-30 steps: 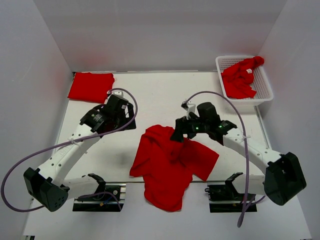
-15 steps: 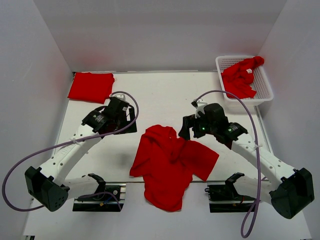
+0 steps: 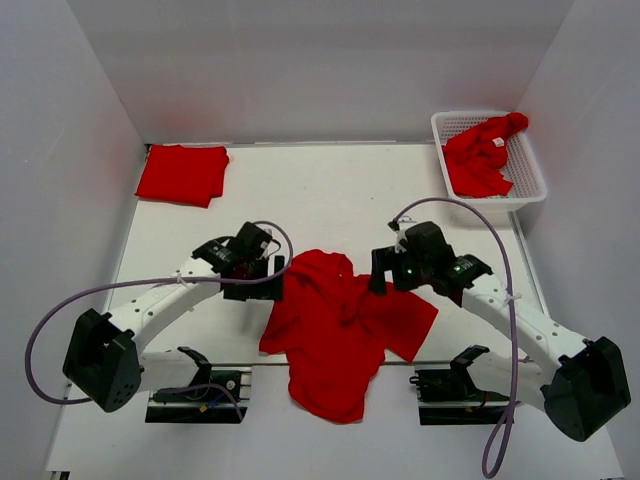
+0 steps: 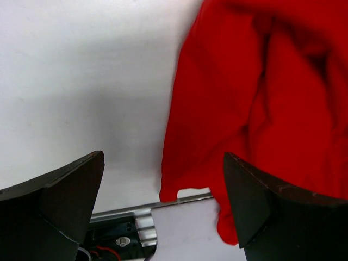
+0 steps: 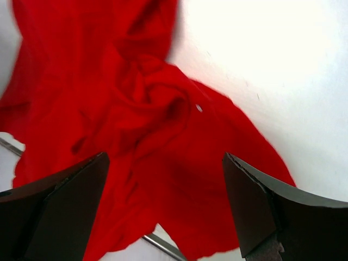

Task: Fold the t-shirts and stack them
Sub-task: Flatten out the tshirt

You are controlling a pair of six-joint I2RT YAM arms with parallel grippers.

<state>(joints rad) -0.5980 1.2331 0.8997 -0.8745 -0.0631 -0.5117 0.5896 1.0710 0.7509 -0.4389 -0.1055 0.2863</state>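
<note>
A crumpled red t-shirt [image 3: 340, 325] lies at the table's near middle and hangs over the front edge; it also shows in the left wrist view [image 4: 261, 109] and the right wrist view [image 5: 136, 125]. A folded red t-shirt [image 3: 182, 173] lies at the far left. More red t-shirts [image 3: 480, 155] sit bunched in the white basket [image 3: 528, 185]. My left gripper [image 3: 262, 283] is open and empty, just left of the crumpled shirt. My right gripper [image 3: 385, 275] is open and empty above the shirt's upper right part.
The white lattice basket stands at the far right against the wall. White walls enclose the table on three sides. The arm bases and a metal rail [image 4: 163, 205] run along the front edge.
My left gripper has swung right and nearer, to the crumpled shirt's left edge. My right gripper has moved right and lower, and still hovers open over the shirt.
</note>
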